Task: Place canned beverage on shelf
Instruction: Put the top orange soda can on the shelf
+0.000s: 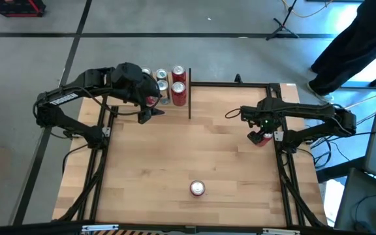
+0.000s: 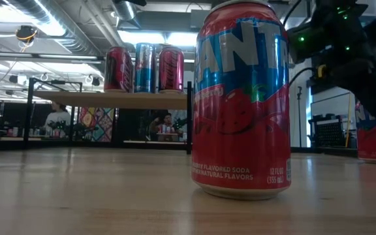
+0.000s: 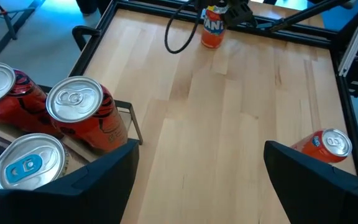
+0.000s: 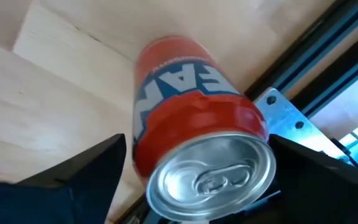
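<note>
A red Fanta can (image 1: 261, 138) stands on its base at the table's right edge. My right gripper (image 1: 260, 134) is open above it. Its fingers (image 4: 92, 165) stand on either side of the can's top (image 4: 210, 171), and I see no touch. A second red can (image 1: 197, 188) stands near the front edge and fills the low view (image 2: 240, 98). The shelf (image 1: 183, 112) is at the far left and holds several cans (image 1: 179, 88), seen also in the low view (image 2: 142, 68). My left gripper (image 1: 150, 112) is open and empty over the shelf's near edge (image 3: 132, 118).
Black frame rails (image 1: 286, 163) run along the table's right and left edges, close to the can at the right. A thin black upright (image 1: 189, 98) marks the shelf's right end. Bare tabletop (image 1: 214, 143) lies between the arms. A person (image 1: 358, 39) stands beyond the far right corner.
</note>
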